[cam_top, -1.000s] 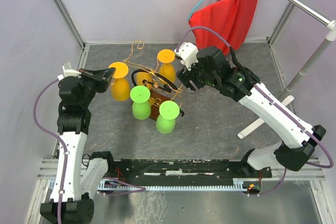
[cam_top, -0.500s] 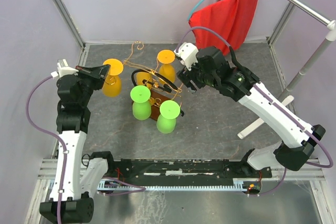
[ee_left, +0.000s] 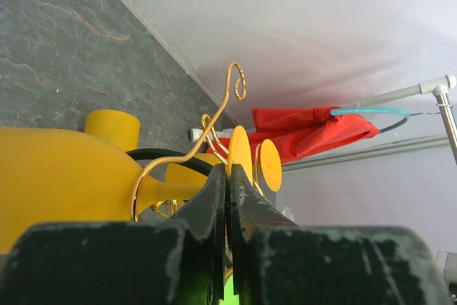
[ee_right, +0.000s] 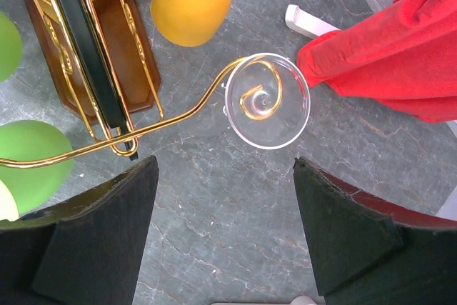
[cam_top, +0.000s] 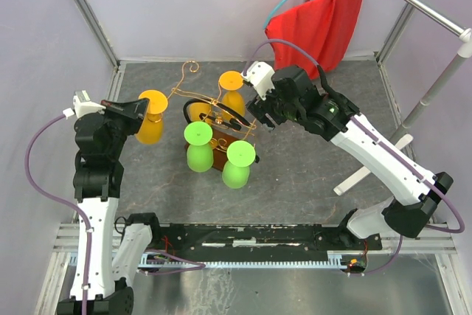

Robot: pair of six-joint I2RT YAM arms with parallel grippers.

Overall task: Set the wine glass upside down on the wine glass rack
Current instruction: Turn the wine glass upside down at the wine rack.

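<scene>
The wine glass rack (cam_top: 219,154) stands on the surface (cam_top: 310,164). It carries two green glasses (cam_top: 198,154) and an orange glass (cam_top: 234,97), feet up, plus a clear glass (ee_right: 268,100) at a curled wire end. The wine glass (cam_top: 150,127), orange, is just left of the rack beside a wire arm. Its bowl mouth faces down, foot on top, long axis near vertical. The left pincer (ee_left: 228,173) is clamped on its foot rim. The right pincer (ee_right: 225,166) gapes empty above the rack.

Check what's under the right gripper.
A clear glass, seen end-on at a curled arm tip of the rack, against the grey table. Its stem and bowl don't show.
</scene>
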